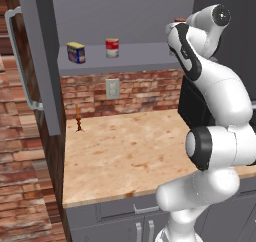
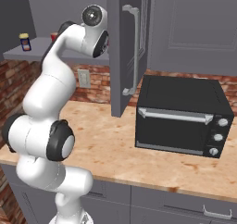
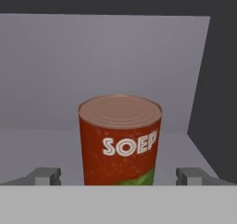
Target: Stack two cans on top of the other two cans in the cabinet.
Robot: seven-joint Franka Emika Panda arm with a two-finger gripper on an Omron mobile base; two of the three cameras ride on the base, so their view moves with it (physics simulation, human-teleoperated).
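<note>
A: Left base view. Cabinet shelf [image 1: 145,56] above the tabletop [image 1: 125,151]. Blue can [image 1: 76,52] at the shelf's left, one red-and-white can [image 1: 112,48] just right of it, well apart from the arm's hand end. Neither has anything on top.

B: Right base view?

A: Blue can [image 2: 25,41] at far left on the shelf. The open cabinet door [image 2: 127,47] hangs just right of the arm's upper end. Black oven [image 2: 183,116] on the tabletop, clear of the work.

B: Hand view?

A: Orange-red can [image 3: 120,140] upright on top of another can, dead centre, "SOEP" facing the camera. Pincer [image 3: 119,177] spread wide, one fingertip [image 3: 46,176] either side of the can, neither touching it.

B: Judgement?

A: Looks like the can has just been stacked and released. Keep the tips open and back straight away from the can, leaving it in place, before travelling. Mind the cabinet wall at right.
</note>
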